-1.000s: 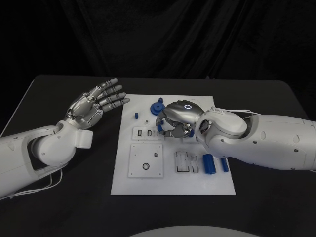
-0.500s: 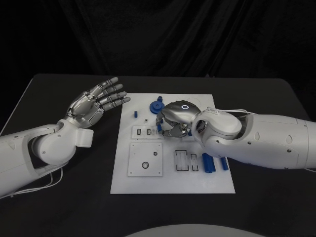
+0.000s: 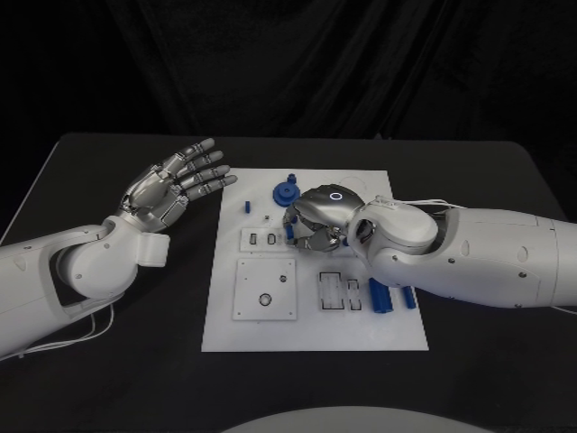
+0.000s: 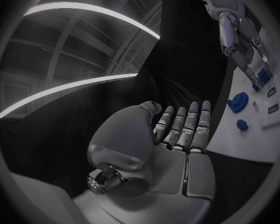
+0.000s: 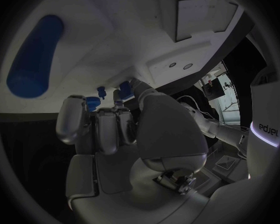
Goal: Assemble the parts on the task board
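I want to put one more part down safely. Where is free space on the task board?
The task board is bare along its near edge, below the square recessed plate. The middle is crowded: the right hand covers it, with blue cylinders beside.

right robot hand [image 5: 124, 134] fingers curled by small blue parts [image 5: 101, 91] | blue cylinder [image 5: 34, 55] on task board [image 5: 109, 40]
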